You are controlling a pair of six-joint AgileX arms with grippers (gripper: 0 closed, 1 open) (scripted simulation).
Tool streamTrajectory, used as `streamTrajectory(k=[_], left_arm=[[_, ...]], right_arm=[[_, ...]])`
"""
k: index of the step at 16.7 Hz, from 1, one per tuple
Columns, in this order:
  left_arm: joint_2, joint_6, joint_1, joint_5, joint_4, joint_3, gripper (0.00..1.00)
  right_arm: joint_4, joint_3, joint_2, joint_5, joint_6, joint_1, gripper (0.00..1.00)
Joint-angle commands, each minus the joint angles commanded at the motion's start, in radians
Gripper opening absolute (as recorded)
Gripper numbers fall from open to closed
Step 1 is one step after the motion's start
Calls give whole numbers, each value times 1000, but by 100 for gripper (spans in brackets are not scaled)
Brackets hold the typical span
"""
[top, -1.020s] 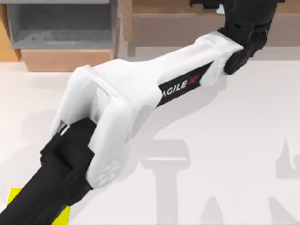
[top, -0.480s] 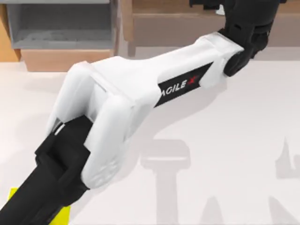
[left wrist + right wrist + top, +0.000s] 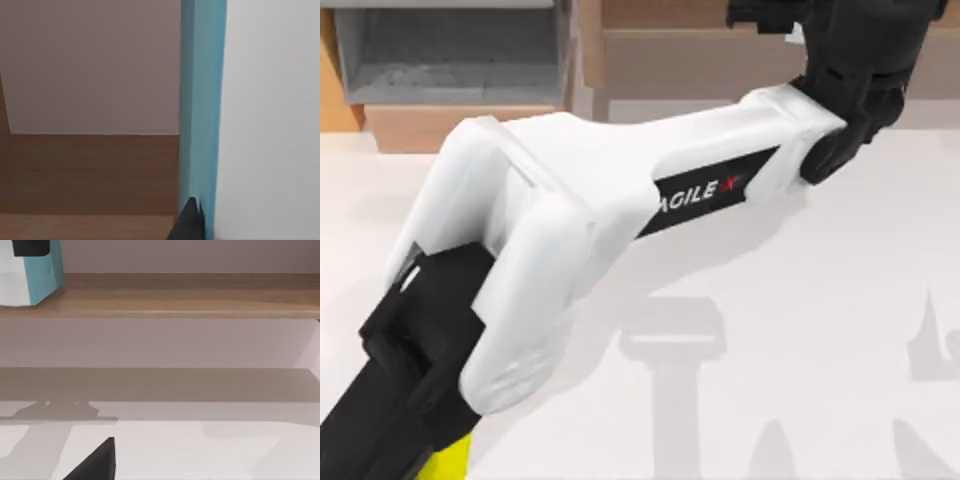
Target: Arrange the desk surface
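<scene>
My left arm reaches across the white desk surface [image 3: 800, 300] to the wooden shelf [image 3: 700, 50] at the back. Its gripper [image 3: 775, 14] is at the shelf's top edge. In the right wrist view that gripper [image 3: 30, 246] is in front of a teal and white book [image 3: 35, 277] standing upright on the shelf board [image 3: 190, 295]. The left wrist view has the book's teal spine [image 3: 200, 100] close up, with one dark fingertip [image 3: 189, 224] against it. One dark fingertip [image 3: 97, 462] of my right gripper hangs low over the desk.
A grey-lined drawer [image 3: 450, 50] stands open at the back left, beside the shelf. A sliver of a yellow mat [image 3: 455, 460] shows under my left arm at the front left. Arm shadows lie on the desk's middle and right.
My left arm's elbow has swung left and toward the front, covering more of the yellow mat. Its wrist edged slightly right at the shelf.
</scene>
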Motion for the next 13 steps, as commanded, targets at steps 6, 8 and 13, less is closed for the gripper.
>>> streamTrajectory(k=[6,8,13], left_arm=[[-39,22,4,53,2,-51,0],[-98,53,-3,128,10,-136,0],[-331,187,-19,388,63,-467,0]], right_arm=[[0,0,0,0,0,0,100],[0,0,0,0,0,0,100],[0,0,0,0,0,0,100]])
